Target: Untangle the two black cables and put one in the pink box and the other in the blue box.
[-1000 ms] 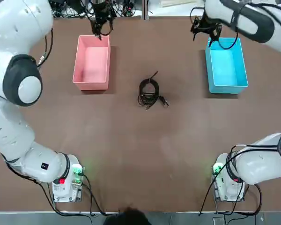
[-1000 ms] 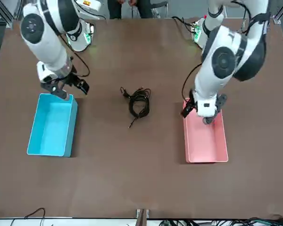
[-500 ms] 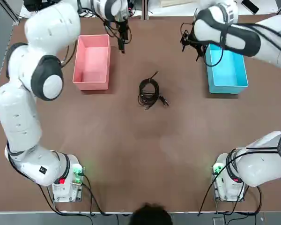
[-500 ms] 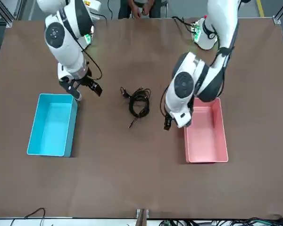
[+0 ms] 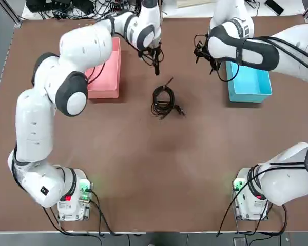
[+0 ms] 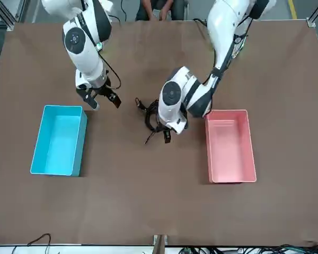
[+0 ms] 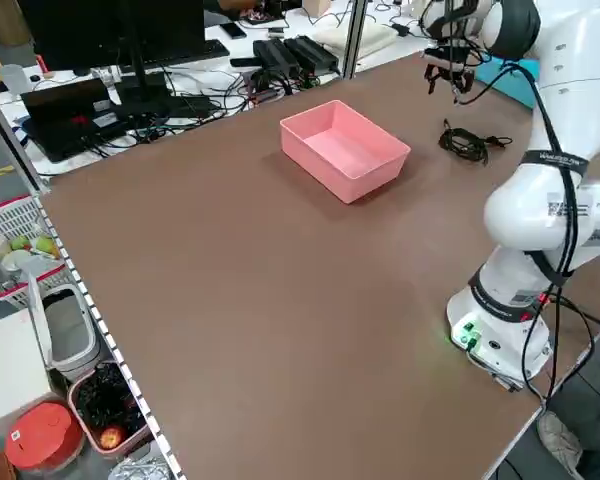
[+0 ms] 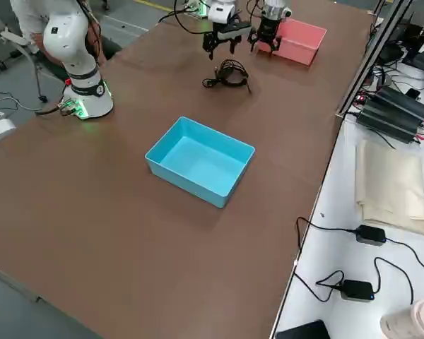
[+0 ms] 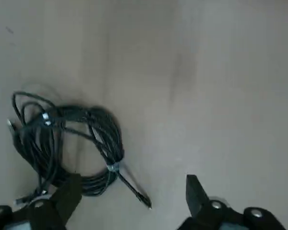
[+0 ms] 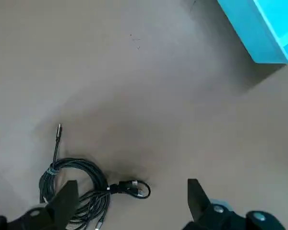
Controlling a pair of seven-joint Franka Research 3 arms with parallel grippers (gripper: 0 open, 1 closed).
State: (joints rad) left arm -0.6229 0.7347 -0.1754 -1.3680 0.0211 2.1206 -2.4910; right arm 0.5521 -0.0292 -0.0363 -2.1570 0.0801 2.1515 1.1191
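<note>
Two cables: the two black cables (image 5: pixel 164 101) lie as one tangled coil on the brown table (image 5: pixel 159 169), roughly mid-table between the two bins, in neither bin. Same coil in the front view (image 6: pixel 155 117), the left wrist view (image 9: pixel 67 146) and the right wrist view (image 10: pixel 81 189).
Coil detail: loose loops, one straight plug end sticking out toward the far edge in the top view, another short end curling off toward the blue side.
Pink box: the pink box (image 5: pixel 107 77) sits on the robot's left of the coil, apart from it, partly covered by the left arm in the top view; nothing visible inside (image 6: pixel 230 145).
Blue box: the blue box (image 5: pixel 249 82) sits on the robot's right of the coil, apart from it; interior bare (image 6: pixel 58 138), also clear in the right side view (image 8: pixel 201 159).
Left gripper: left gripper (image 5: pixel 156 62) hangs just beyond the coil on its far side, pointing down, fingers spread, nothing between them. Front view puts it right at the coil's edge (image 6: pixel 166 135); contact cannot be told. Wrist view shows the coil off to one side of its gap (image 9: pixel 129 203).
Right gripper: right gripper (image 5: pixel 208 57) hovers between the coil and the blue box, nearer the box's far corner, fingers spread wide and bare (image 6: pixel 100 100).
Person: a seated person (image 6: pixel 155 6) at the table edge behind the arm bases.
</note>
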